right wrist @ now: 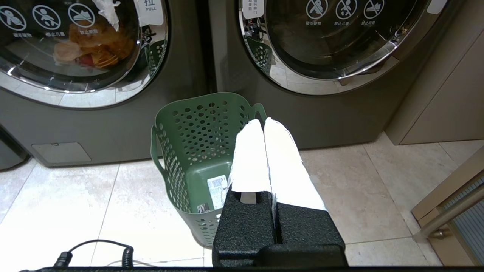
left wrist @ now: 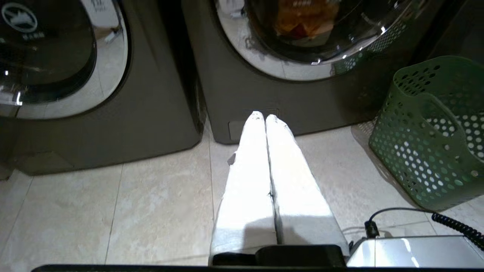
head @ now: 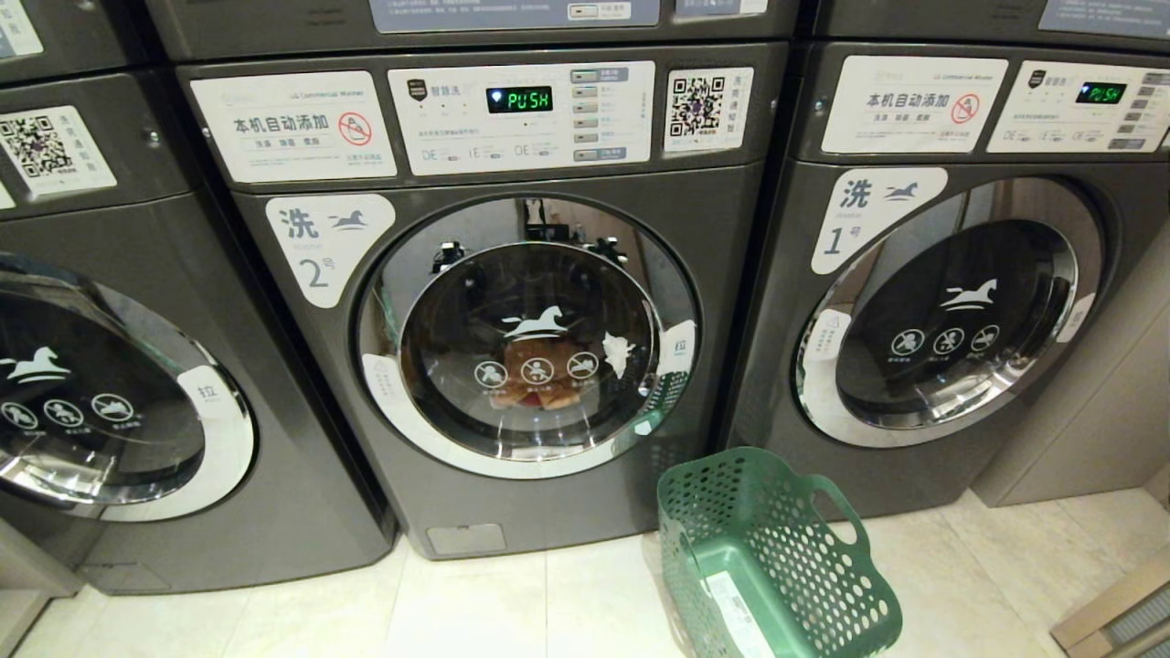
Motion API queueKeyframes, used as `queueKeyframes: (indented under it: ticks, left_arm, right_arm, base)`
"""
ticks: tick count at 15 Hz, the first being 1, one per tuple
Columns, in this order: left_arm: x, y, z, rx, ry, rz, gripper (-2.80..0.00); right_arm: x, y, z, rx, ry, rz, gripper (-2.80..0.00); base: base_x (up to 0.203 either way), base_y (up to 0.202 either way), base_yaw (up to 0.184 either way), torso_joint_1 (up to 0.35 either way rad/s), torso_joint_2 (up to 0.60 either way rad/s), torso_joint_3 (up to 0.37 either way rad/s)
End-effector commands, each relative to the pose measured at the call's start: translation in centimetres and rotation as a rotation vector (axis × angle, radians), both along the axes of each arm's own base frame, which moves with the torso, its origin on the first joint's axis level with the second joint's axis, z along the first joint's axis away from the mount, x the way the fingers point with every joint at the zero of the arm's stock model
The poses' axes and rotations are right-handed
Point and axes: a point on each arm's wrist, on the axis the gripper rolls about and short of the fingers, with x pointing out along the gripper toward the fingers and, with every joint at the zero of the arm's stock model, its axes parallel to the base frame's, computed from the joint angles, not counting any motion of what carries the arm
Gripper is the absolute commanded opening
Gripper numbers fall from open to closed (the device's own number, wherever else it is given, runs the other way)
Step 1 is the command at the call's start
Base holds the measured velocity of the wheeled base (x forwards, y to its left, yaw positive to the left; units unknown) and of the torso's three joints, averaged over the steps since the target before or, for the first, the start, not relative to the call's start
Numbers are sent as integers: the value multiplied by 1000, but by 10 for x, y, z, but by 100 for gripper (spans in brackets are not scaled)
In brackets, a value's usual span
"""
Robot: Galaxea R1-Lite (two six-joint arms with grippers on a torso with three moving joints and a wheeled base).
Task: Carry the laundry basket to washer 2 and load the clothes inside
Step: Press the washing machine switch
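Observation:
Washer 2 (head: pixel 512 302) stands in the middle with its round glass door closed. Behind the glass lie the clothes (head: pixel 539 370), an orange and pink heap, which also show in the left wrist view (left wrist: pixel 302 19) and the right wrist view (right wrist: pixel 90 45). The green laundry basket (head: pixel 768 557) sits on the floor at the washer's right foot, holding nothing, its white sticker showing on the base (right wrist: pixel 217 190). My left gripper (left wrist: pixel 264 117) is shut low over the tiles before washer 2. My right gripper (right wrist: pixel 262 122) is shut, empty, held back short of the basket.
The washer labelled 1 (head: pixel 951 302) stands to the right and another grey washer (head: pixel 110 384) to the left, both doors closed. A beige cabinet side (head: pixel 1088 420) and a wooden frame (head: pixel 1115 608) lie at the far right. The floor is pale tile (head: pixel 512 603).

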Motion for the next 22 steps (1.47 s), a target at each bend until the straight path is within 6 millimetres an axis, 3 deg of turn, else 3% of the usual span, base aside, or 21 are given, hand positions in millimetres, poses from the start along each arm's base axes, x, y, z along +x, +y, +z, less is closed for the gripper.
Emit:
queueKeyframes:
  ticks: [1, 22]
  left_arm:
    - [-8, 0, -5, 15, -87, -24, -280]
    - [-8, 0, -6, 19, -86, -26, -280]
  right_arm:
    - [0, 0, 0, 0, 1, 0, -280]
    - [0, 0, 0, 0, 1, 0, -280]
  base:
    - [0, 0, 0, 0, 0, 0]
    - [3, 0, 0, 0, 0, 0]
